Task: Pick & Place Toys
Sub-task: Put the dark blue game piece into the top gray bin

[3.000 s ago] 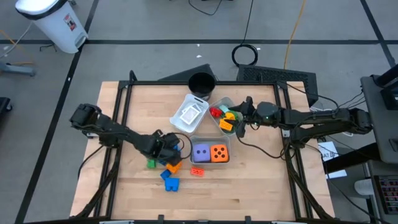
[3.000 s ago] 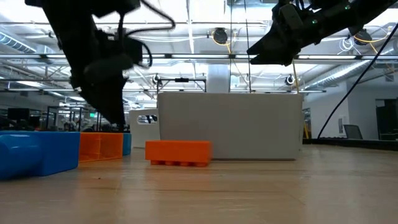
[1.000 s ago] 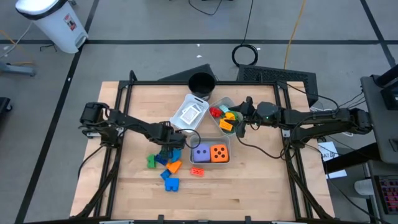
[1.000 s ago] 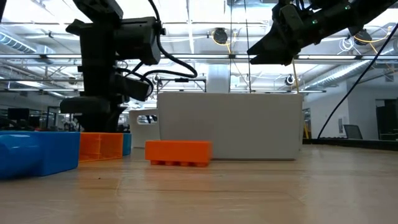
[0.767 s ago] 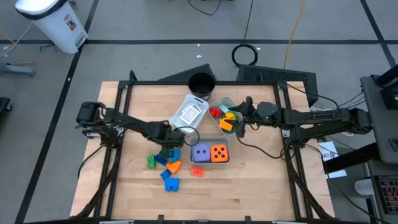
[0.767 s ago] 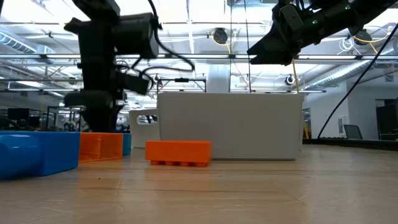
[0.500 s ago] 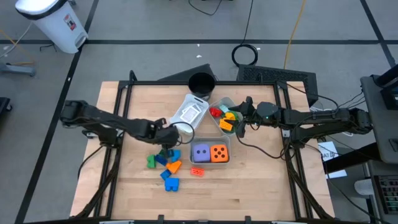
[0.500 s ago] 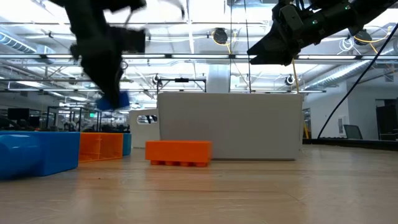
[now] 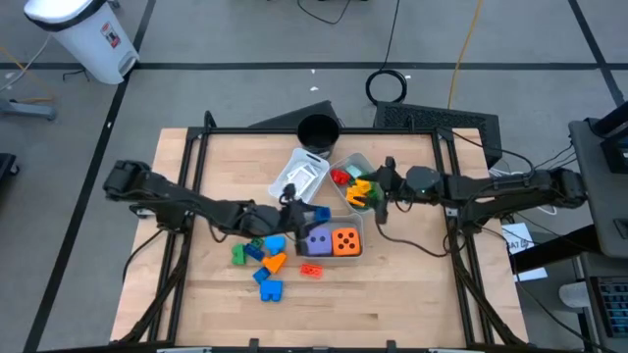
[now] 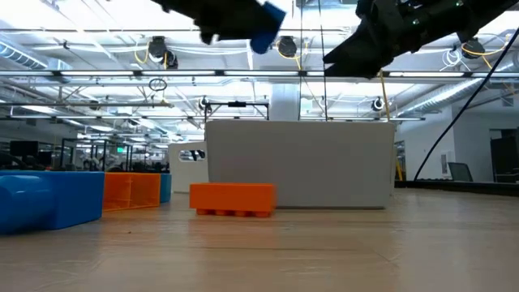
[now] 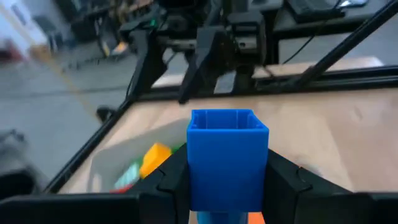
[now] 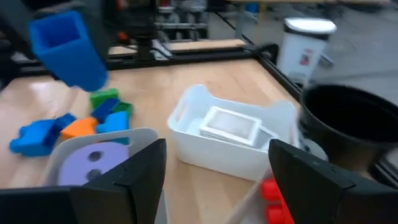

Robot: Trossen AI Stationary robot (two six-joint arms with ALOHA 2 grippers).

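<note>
My left gripper (image 9: 307,212) is shut on a blue hollow block (image 11: 227,149) and holds it in the air over the far edge of the dice tray; the block (image 12: 67,48) also shows in the right wrist view. Loose toys lie on the table below: a green block (image 9: 237,255), blue blocks (image 9: 267,287) and orange blocks (image 9: 275,262). The purple and orange dice (image 9: 332,240) sit in a translucent tray. White tiles (image 12: 233,124) lie in the white tray (image 9: 302,176). My right gripper (image 9: 376,193) hangs open over a tray of red, yellow and green blocks (image 9: 353,182). My left gripper pinches the blue block by two opposite side walls (image 11: 194,168) between its two fingers (image 11: 166,183). The fingers lie almost level and come from the table's left. The block is lifted clear of the table, its hollow end (image 11: 227,116) turned up.
A black round cup (image 9: 317,130) stands at the far edge behind the trays. The three trays crowd the table's middle. Bare wood shows along the near edge and at the right. A black frame rail (image 9: 314,130) runs round the table.
My left gripper has risen from the pile of loose blocks with the blue block, tipped from pointing down to almost level, and swung toward the table's right, up to the trays. The block is now lifted clear. The other blocks lie as before.
</note>
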